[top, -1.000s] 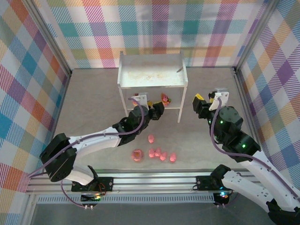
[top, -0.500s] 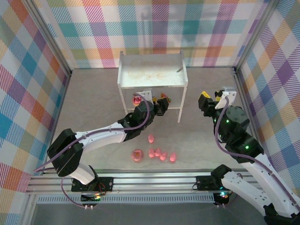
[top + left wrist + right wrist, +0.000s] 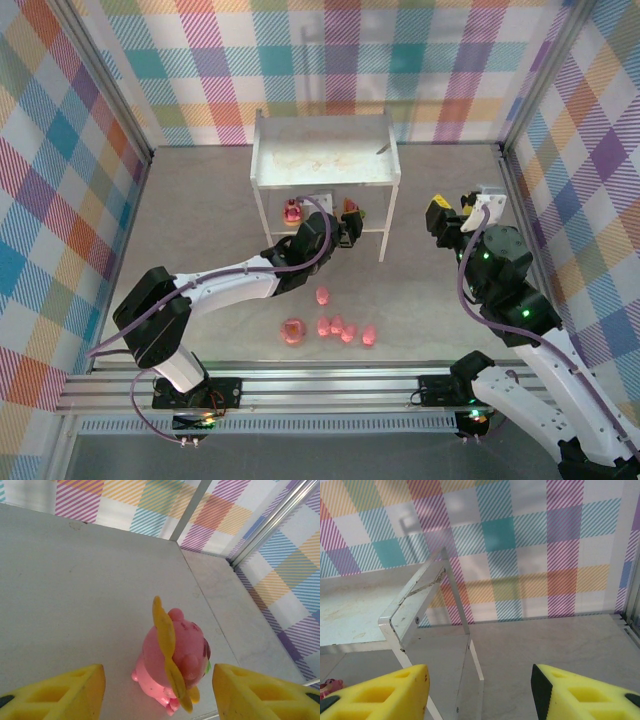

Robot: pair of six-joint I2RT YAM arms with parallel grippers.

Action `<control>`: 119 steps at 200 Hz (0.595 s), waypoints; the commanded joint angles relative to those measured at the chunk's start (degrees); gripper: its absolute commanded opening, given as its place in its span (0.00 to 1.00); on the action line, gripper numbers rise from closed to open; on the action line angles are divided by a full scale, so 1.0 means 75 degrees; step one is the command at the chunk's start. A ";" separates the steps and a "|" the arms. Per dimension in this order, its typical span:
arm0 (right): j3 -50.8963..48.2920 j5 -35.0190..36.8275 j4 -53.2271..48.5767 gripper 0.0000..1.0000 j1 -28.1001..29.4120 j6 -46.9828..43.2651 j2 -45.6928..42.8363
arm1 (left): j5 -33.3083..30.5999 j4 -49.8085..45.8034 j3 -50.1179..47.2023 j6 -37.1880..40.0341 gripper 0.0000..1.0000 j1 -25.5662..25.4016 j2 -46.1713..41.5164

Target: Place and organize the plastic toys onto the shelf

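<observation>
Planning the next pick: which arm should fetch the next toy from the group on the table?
Left, probably. The left fingers stand open under the shelf top, facing the pink-and-yellow figure, and the nearest pig lies close by that forearm. The right fingers, also open, sit farther off beside the shelf.

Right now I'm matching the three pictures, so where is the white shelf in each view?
Top external: shelf at centre, before the plaid wall.
Left wrist: shelf, apparently its lower tier, the pale board under the pink toy.
Right wrist: shelf at left, top corner and leg.
Shared landmark: that plaid wall.
</observation>
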 commanded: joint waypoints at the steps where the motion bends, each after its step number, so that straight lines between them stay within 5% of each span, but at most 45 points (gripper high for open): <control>1: -0.0050 -0.0129 0.0107 0.57 -0.0073 0.0014 -0.0091 | -0.0205 -0.0067 0.0279 0.0263 0.58 0.0109 0.0106; 119: -0.0110 -0.0154 0.0085 0.58 -0.0237 -0.0030 -0.0208 | 0.0413 -0.0234 0.0703 0.0594 0.47 0.0510 0.0568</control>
